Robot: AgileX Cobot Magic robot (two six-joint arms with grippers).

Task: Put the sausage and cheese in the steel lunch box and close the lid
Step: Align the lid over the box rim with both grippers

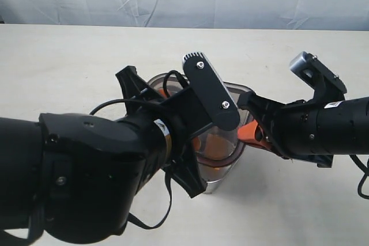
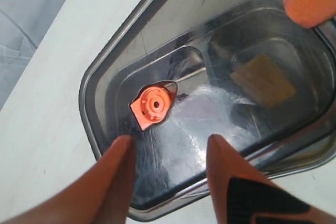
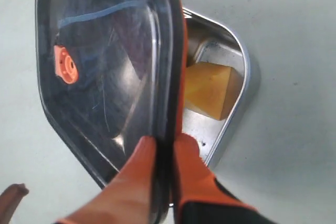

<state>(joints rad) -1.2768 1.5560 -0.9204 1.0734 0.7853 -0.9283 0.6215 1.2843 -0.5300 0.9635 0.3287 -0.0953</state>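
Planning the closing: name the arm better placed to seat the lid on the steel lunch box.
Right. The right gripper pinches the lid by its rim, tilted over the steel lunch box. The left gripper hangs open above, holding nothing.

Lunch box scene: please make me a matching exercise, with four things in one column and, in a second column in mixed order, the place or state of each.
Things:
1. lid
2. cheese
3. left gripper
4. steel lunch box

Places or states:
a. open, holding nothing
b. lies inside a steel compartment
c. pinched at its rim by the right gripper
d. shiny metal, partly covered

Right pairs: 1-c, 2-b, 3-a, 4-d.
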